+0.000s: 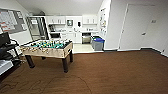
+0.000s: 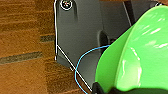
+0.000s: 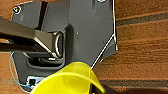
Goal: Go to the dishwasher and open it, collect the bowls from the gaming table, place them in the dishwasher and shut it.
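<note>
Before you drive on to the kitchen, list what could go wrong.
1. The green bowl sits tilted at the left wrist and the yellow bowl at the right; a jolt might shake either loose.
2. The foosball table stands left of the path; a wide swing could clip it.
3. The bins crowd the dishwasher.

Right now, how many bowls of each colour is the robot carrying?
Green bowl, at the left wrist: 1
Yellow bowl, at the right wrist: 1
Total: 2 bowls
</note>
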Controlling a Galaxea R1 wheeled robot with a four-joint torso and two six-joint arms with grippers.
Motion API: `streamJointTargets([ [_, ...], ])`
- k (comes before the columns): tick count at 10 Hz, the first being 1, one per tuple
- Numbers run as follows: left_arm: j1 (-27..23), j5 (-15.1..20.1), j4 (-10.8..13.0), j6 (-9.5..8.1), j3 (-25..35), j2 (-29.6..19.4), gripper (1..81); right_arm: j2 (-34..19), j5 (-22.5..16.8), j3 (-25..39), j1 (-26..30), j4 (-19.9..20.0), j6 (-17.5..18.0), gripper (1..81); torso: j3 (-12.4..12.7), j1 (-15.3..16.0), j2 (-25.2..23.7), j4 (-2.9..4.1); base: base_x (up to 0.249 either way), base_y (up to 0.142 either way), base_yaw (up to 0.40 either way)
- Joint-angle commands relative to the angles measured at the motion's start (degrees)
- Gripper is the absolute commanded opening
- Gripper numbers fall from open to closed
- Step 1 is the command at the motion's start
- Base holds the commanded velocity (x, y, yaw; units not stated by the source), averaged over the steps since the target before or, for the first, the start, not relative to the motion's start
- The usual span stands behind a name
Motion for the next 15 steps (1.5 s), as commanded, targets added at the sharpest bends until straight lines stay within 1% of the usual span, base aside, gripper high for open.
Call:
streamJointTargets([
  [1,-2.2,2.2,-0.4,-0.06,-0.4,-0.6,1.0,-1.0,-2.8,-0.3,1.5,-0.6,-0.1,1.0,0.0,0.0,0.0,0.0,0.0,0.0,0.0],
  [6,-2.0,2.1,-0.4,-0.14,-0.4,-0.6,1.0,-0.7,-2.8,-0.3,1.4,-0.6,-0.2,1.0,0.0,0.0,0.0,0.0,0.0,0.0,0.0],
  [15,-2.1,2.1,-0.3,0.21,-0.4,-0.7,1.0,-0.7,-2.9,-0.3,1.4,-0.6,-0.3,1.0,0.0,-0.1,0.0,0.0,0.085,0.0,0.0],
])
